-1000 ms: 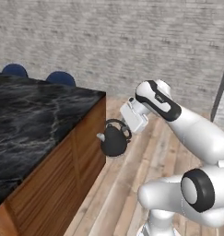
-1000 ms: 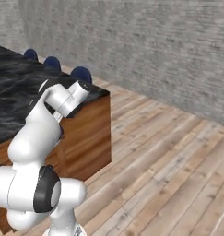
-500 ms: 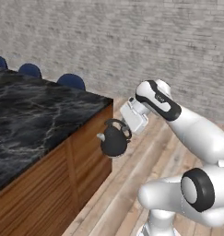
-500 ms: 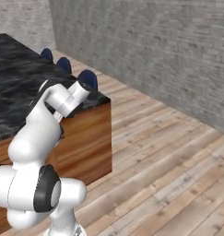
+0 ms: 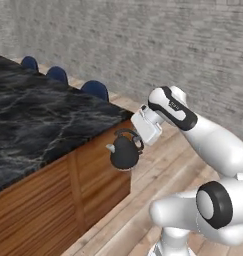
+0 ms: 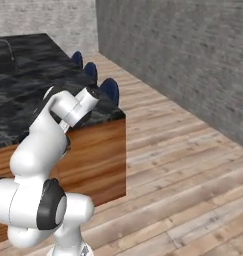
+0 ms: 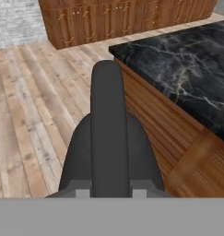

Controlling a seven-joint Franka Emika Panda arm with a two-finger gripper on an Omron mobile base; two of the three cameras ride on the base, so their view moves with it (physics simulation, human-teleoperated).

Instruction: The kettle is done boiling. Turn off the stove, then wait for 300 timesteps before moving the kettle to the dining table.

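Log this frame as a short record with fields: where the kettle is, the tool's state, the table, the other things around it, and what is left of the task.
kettle: hangs by its handle from the tool, beside the table's corner, below the level of its top, over the wooden floor
tool: shut on the kettle's handle
table: black marble top, wooden base
chairs: blue, along the table's far side
task left: kettle not yet on the table
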